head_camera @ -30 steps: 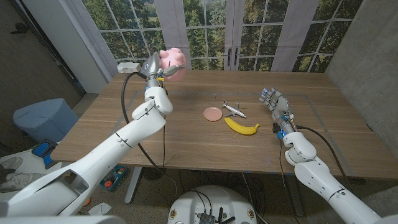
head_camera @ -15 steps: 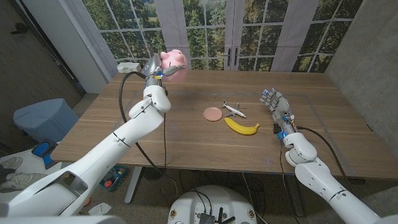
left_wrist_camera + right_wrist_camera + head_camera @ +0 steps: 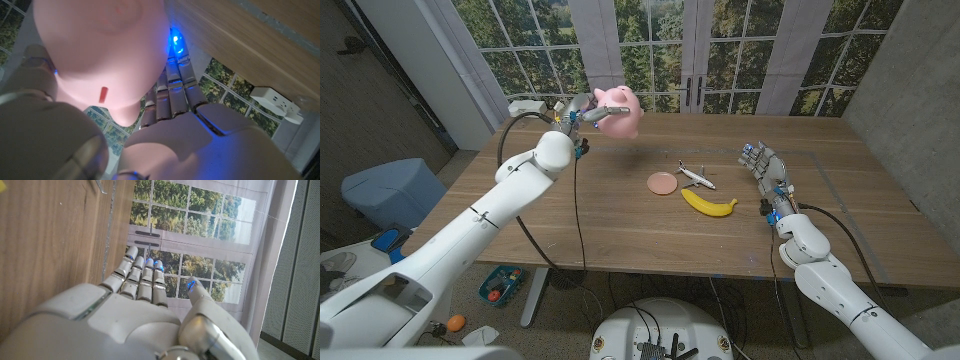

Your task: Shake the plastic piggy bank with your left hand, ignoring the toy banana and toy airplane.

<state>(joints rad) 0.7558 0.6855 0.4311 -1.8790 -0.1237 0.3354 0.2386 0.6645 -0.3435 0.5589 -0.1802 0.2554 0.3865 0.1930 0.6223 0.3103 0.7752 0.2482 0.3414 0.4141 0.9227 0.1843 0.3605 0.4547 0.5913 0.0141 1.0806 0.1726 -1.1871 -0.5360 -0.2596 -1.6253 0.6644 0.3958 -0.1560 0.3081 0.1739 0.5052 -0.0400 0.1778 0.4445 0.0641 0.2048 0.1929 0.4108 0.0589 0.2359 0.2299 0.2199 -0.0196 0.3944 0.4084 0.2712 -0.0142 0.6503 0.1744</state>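
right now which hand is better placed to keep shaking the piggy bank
Left. The left hand already holds the piggy bank lifted above the table. The right hand holds nothing, far across the table past the toy banana and toy airplane.

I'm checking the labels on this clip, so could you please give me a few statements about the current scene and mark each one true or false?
1. The left hand holds the pink piggy bank lifted above the table. True.
2. The toy banana lies in the right hand. False: it lies on the table, and the right hand holds nothing.
3. The toy airplane sits between the banana and a small round pink disc. True.
4. The piggy bank stands on the table beside the airplane. False: it is held up, well away from the airplane.
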